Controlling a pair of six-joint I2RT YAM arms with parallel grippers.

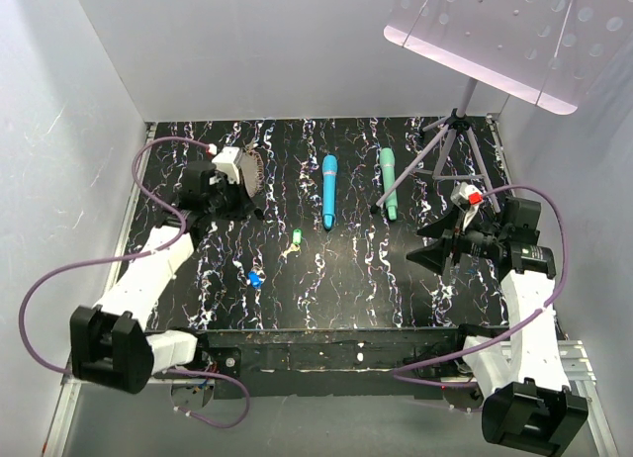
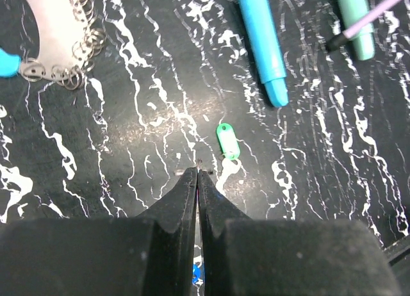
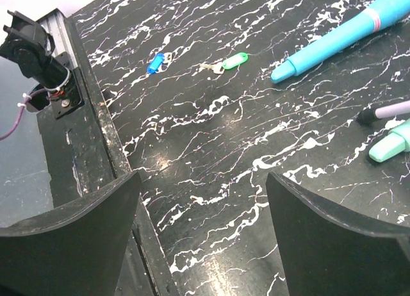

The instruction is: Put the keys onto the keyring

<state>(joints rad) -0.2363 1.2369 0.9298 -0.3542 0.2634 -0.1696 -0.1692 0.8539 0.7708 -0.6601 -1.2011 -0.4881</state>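
Observation:
A green key (image 1: 296, 236) and a blue key (image 1: 255, 277) lie apart on the black marbled table. In the right wrist view the blue key (image 3: 155, 62) and green key (image 3: 234, 61) sit far ahead, with a pale key (image 3: 209, 67) beside the green one. The keyring (image 2: 61, 43), a loop of small metal rings on a pale band, lies at the upper left of the left wrist view and by the arm (image 1: 254, 170) from above. My left gripper (image 2: 198, 170) is shut, its tips well above the table. My right gripper (image 3: 202, 180) hangs open over bare table.
A long blue wand (image 1: 328, 190) and a teal wand (image 1: 389, 183) lie at the back middle. A tripod (image 1: 450, 140) stands at the back right under a pale perforated panel (image 1: 504, 32). White walls enclose the table, and a metal rail (image 1: 326, 350) runs along its near edge.

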